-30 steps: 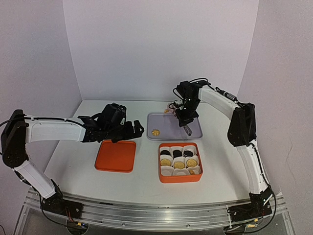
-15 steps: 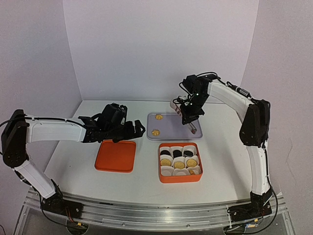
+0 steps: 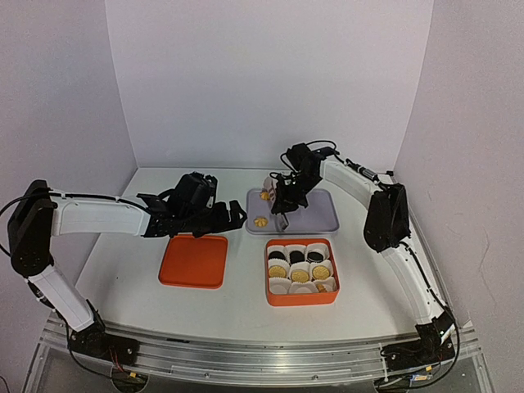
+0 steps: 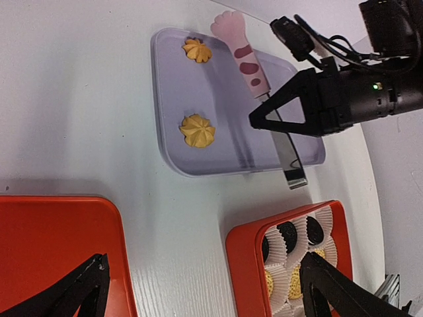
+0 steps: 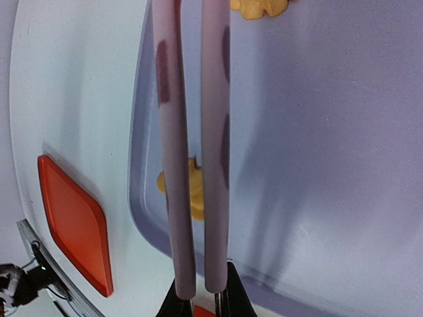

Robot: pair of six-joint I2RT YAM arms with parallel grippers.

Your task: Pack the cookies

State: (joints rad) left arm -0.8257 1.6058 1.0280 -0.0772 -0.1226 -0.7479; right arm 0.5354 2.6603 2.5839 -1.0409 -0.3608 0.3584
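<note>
With your right pincer [image 4: 274, 122] clamped on the tongs [image 4: 248, 63] and the left pincer [image 3: 217, 223] hanging wide by the lid [image 3: 193, 260], relax slightly so their tips part, straddle the far cookie [image 4: 197, 51] on the tray [image 4: 218, 99], then squeeze gently.

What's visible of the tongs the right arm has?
The tongs have two pink arms with dark red patches, ending in cat-paw tips, and a shiny metal back end. The right gripper clamps them near where pink meets metal; the arms run nearly together. They slant over the lavender tray, paw tips beside the far flower cookie, not touching it, metal end at the tray's near edge.
</note>
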